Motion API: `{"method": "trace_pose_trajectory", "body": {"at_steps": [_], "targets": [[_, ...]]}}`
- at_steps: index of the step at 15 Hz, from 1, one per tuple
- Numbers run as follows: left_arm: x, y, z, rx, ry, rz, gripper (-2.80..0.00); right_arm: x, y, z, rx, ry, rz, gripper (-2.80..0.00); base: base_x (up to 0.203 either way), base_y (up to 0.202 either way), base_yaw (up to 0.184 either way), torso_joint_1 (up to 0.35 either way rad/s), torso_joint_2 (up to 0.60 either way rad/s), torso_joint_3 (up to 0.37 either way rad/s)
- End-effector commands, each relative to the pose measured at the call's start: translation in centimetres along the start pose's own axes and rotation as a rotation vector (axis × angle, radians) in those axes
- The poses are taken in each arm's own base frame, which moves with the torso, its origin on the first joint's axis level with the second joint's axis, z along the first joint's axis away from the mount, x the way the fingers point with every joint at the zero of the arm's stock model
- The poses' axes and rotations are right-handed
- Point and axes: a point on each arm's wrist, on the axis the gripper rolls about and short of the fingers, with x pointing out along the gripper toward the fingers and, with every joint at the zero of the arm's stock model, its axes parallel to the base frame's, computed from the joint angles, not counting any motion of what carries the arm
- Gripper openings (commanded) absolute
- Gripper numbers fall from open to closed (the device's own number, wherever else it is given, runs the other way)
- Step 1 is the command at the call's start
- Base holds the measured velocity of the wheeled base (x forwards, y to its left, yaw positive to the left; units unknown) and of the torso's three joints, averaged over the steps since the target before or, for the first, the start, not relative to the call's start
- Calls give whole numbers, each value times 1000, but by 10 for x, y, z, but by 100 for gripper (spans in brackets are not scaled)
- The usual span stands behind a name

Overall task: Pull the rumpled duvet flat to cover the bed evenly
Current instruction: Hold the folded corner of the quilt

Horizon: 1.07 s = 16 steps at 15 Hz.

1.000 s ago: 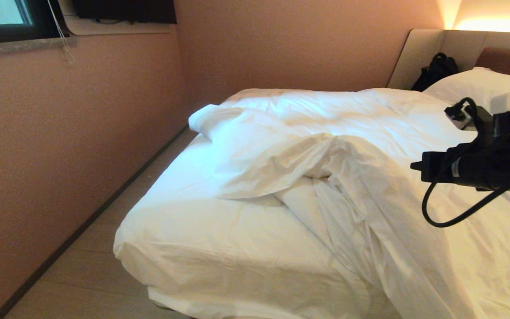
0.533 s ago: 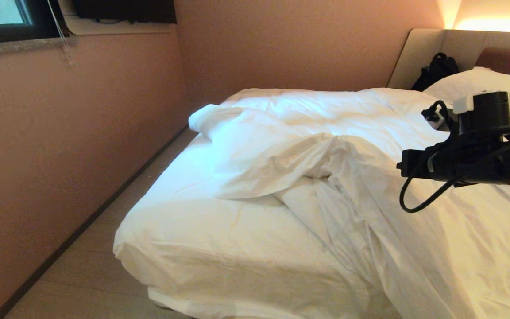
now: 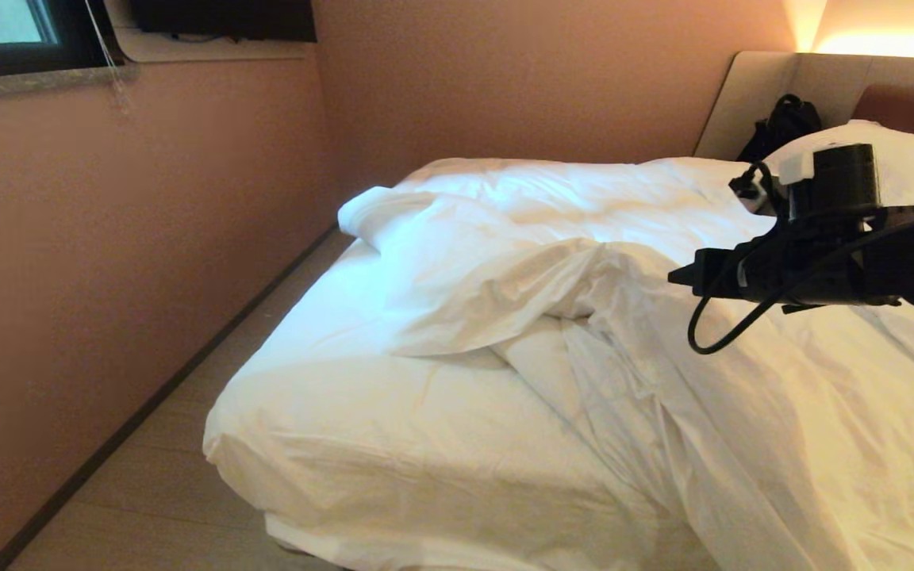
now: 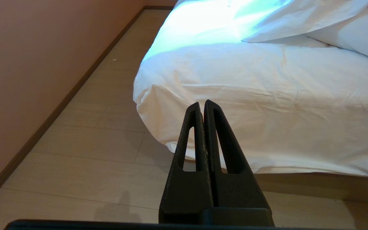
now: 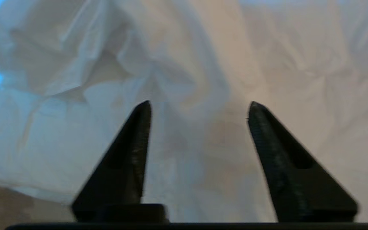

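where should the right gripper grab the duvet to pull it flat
Judging by its pose, grip the folded-back flap of the duvet at its loose lower edge, coming from the right with the open right gripper. That fold leaves the sheeted near corner of the bed bare.

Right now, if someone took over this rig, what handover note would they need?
Right gripper: open, empty, held above the rumpled duvet, not touching it.
Left gripper: shut, empty, parked low off the foot corner of the bed, over the floor.
Duvet: bunched toward the middle and the robot's right, a fold flipped back, leaving the sheet bare at the near left corner. Pillow at the headboard.
Done: nothing pulled flat yet.
Left: grip the folded edge, draw it toward the bare corner, then even out the sides.
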Motion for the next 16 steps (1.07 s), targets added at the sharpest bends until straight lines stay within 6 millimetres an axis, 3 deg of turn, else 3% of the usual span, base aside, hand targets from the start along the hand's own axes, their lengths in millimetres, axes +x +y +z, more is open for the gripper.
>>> {"method": "trace_pose_trajectory", "body": {"at_steps": [1,7,12,16], "targets": [[0,0,0,0,0,0,-280,11,9,-5,-43,39,15,0,0,0,0,0,0,0],[0,0,0,0,0,0,-280,33,11,-18,-77,94,11,0,0,0,0,0,0,0],[0,0,0,0,0,0,-280,23,2,-2,-91,33,-6,0,0,0,0,0,0,0],[0,0,0,0,0,0,-280,33,-6,-10,-135,58,-104,0,0,0,0,0,0,0]]}}
